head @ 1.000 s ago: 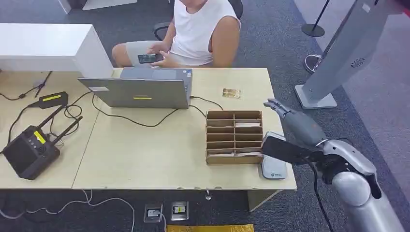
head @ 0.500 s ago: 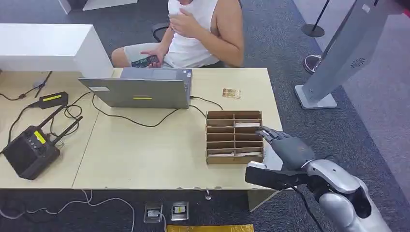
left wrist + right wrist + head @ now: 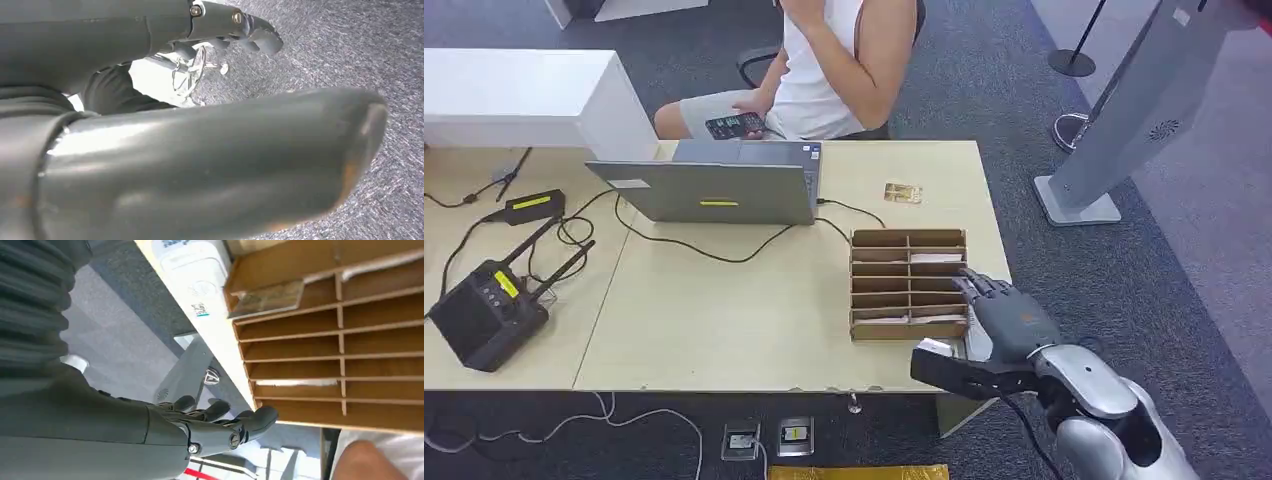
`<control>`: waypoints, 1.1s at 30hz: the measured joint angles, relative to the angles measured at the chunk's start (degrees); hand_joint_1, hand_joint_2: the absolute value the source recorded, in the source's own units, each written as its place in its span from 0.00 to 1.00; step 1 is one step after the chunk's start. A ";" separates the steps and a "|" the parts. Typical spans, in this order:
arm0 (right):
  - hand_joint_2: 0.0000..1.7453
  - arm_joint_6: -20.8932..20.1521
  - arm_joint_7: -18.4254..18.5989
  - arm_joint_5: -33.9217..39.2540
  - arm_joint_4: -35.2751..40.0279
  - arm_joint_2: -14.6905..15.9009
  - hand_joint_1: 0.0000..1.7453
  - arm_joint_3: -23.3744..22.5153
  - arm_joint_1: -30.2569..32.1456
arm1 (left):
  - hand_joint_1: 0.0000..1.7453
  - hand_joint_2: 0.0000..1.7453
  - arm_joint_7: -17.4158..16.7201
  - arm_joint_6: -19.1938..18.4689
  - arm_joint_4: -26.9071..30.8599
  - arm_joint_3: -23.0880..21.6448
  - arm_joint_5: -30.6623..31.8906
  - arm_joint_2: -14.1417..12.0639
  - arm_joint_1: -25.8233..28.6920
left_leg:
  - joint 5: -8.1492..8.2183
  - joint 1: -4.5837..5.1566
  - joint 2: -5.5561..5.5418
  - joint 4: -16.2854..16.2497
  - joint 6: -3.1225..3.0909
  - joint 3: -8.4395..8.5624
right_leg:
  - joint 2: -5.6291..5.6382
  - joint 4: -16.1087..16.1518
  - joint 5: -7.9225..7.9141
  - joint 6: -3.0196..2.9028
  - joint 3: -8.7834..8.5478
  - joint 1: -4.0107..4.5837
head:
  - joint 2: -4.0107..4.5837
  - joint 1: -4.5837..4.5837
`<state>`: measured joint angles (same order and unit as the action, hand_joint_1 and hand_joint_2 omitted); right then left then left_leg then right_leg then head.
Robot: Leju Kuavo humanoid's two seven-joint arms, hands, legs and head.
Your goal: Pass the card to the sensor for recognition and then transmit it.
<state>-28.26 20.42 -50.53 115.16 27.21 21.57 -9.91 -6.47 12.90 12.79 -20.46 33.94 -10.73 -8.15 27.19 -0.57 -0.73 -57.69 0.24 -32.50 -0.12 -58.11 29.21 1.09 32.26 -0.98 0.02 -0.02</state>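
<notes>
- Head view: my right hand (image 3: 1009, 320) hangs over the near right corner of the pale wooden worktop (image 3: 724, 320), just beside the right side of a brown cardboard card rack (image 3: 909, 284). The fingers (image 3: 980, 288) are stretched forward and slightly apart, and the thumb sticks out toward me; they pinch nothing.
- Head view: a white sensor (image 3: 939, 348) lies flat on the worktop under my palm, mostly hidden by the hand.
- Head view: pale cards sit in several slots of the rack. One gold card (image 3: 903, 192) lies alone on the worktop beyond the rack, well apart from my hand.
- Head view: a grey laptop (image 3: 714, 185) stands at the far edge, a black router (image 3: 486, 310) sits at the left, and a seated person (image 3: 824, 60) holds a phone.
- Left wrist view: my left hand (image 3: 200, 150) hangs above grey carpet (image 3: 350, 50), its dark fingers (image 3: 250, 35) held out, nothing between them.
- Right wrist view: my right hand's fingers (image 3: 240, 422) are extended and a little apart beside the rack (image 3: 340, 340); a card (image 3: 267, 299) lies in an end slot nearest the white sensor (image 3: 192, 265).
</notes>
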 joint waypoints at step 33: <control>1.00 20.57 -2.12 -2.10 -14.38 -3.82 0.00 6.40 -1.23 | 0.00 0.00 0.28 1.27 0.02 2.14 1.75 1.40 0.00 | 0.00 0.00 0.00 0.00 0.00 -0.01 | 0.00 0.00 0.00 -0.01 -0.01 0.00 | 0.00 0.00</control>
<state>-7.69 18.29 -52.63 100.78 23.39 27.98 -11.14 -6.19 14.16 12.81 -18.32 35.69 -9.33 -8.15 27.19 -0.57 -0.73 -57.69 0.25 -32.51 -0.13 -58.11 29.21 1.08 32.25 -0.98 0.02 -0.02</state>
